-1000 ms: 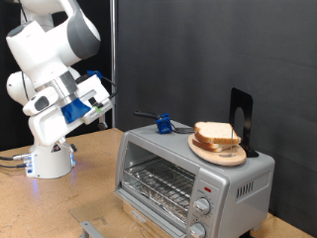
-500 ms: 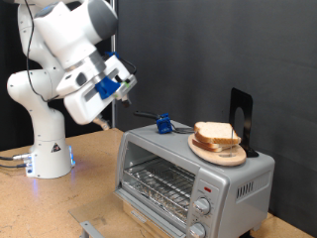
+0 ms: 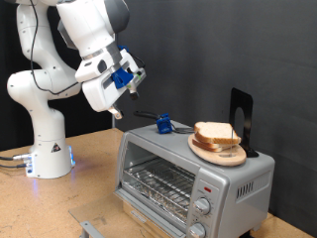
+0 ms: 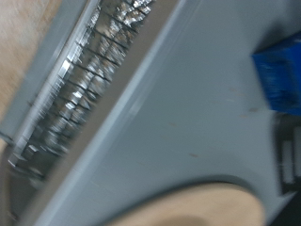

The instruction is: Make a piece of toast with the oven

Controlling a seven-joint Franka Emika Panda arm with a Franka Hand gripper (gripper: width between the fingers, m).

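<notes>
At the upper left of the exterior view the one white arm leans over toward the centre, its gripper (image 3: pixel 118 107) hanging in the air just left of and above the oven (image 3: pixel 193 177), touching nothing and holding nothing; the fingers are wide apart. Moving right, one black-handled tool (image 3: pixel 158 123) with a blue block on it lies on the oven's roof, then one round wooden plate (image 3: pixel 220 153) carrying the bread: a stack of what looks like two or three slices, the piece of toast (image 3: pixel 216 131) being the top one. One black stand (image 3: pixel 242 121) rises behind the plate. The oven sits at the lower right with its door down, one wire rack bare inside and two knobs in view. The blurred wrist view shows the oven's grey top and rack. The likely trouble is a grasp that catches two slices together, or nudges the plate off the roof's edge.
</notes>
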